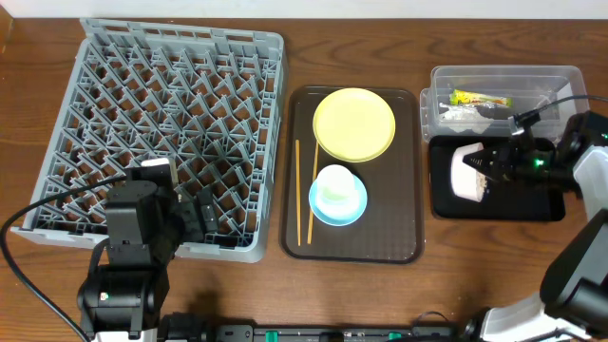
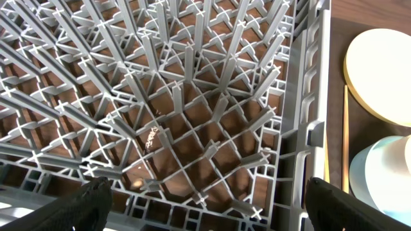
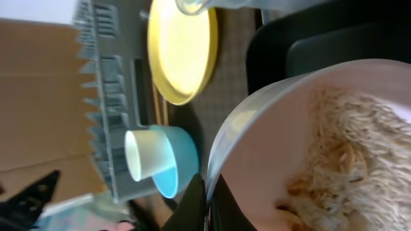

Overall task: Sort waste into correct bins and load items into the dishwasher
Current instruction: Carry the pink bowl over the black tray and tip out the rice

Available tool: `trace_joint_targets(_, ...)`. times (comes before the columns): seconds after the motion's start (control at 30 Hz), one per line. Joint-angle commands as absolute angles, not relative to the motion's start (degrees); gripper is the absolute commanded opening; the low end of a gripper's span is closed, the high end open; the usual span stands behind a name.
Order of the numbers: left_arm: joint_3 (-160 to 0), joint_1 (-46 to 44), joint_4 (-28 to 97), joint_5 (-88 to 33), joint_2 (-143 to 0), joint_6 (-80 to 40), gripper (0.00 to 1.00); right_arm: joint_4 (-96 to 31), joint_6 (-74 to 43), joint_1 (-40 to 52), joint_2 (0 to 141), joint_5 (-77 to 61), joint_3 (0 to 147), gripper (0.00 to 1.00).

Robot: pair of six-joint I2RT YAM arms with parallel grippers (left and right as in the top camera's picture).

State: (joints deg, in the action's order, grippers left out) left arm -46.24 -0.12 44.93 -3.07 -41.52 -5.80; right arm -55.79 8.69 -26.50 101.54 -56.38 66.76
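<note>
Early days: right gripper [image 3: 207, 192] clamps white bowl [image 1: 465, 173] over black tray [image 1: 494, 204], left gripper [image 2: 213, 208] gapes wide, dish rack [image 1: 161, 123] has no dishes.

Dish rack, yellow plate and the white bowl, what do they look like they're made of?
Dish rack: moulded grey plastic, matte, judging by its thin uniform lattice of pegs.
Yellow plate: smooth, faint sheen, even colour; probably melamine or plastic, though glazed ceramic is possible.
White bowl: thin smooth rim, soft gloss; plastic or ceramic, cannot tell.
</note>
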Motion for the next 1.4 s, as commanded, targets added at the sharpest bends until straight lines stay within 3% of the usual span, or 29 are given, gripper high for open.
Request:
trace_joint_targets(0.0, -47.33, -0.34, 44.95, -3.42, -41.43, -6.07, 0.96, -55.77, 12.51, -29.43, 104.09, -66.89, 66.57, 0.01)
trace_joint_targets(0.5, -47.33, -0.34, 44.95, -3.44, -41.43, -6.07, 0.96, -56.16, 11.14, -42.50, 105.19, -88.05, 66.57, 0.01)
trace_joint_targets(0.87, -47.33, -0.34, 44.95, -3.44, -41.41, -6.07, 0.96, -56.62, 6.39, -48.69, 105.19, -89.01, 66.52, 0.01)
trace_joint_targets(1.37, -47.33, -0.34, 44.97, -3.44, -41.41, -6.07, 0.96, -56.58, -16.29, -48.73, 105.19, -89.34, 66.52, 0.01)
